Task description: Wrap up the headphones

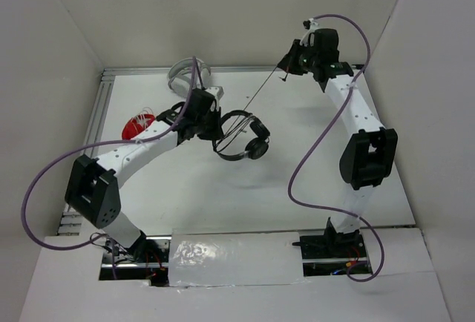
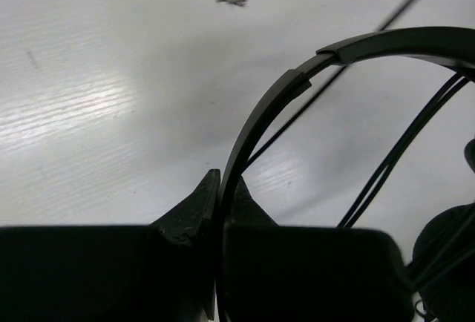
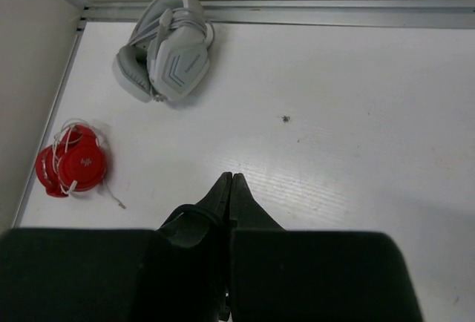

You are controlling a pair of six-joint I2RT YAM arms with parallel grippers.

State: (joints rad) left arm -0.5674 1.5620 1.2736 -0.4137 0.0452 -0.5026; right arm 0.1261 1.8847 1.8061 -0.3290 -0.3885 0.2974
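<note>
The black headphones (image 1: 245,140) hang above the table's middle, held by their thin headband (image 2: 274,107). My left gripper (image 1: 217,127) is shut on that headband; in the left wrist view (image 2: 223,188) the band runs between the closed fingers, with an earcup (image 2: 445,251) at lower right. The thin black cord (image 1: 260,92) runs taut from the headphones up to my right gripper (image 1: 286,70), raised at the back right. The right gripper (image 3: 231,188) is shut on the cord (image 3: 189,212), which loops over its left finger.
White/grey over-ear headphones (image 1: 185,77) lie at the back left, also in the right wrist view (image 3: 165,55). Red earphones (image 1: 139,125) with a white cord lie at the left edge, also in the right wrist view (image 3: 73,165). Grey-white walls stand at the table's back and sides.
</note>
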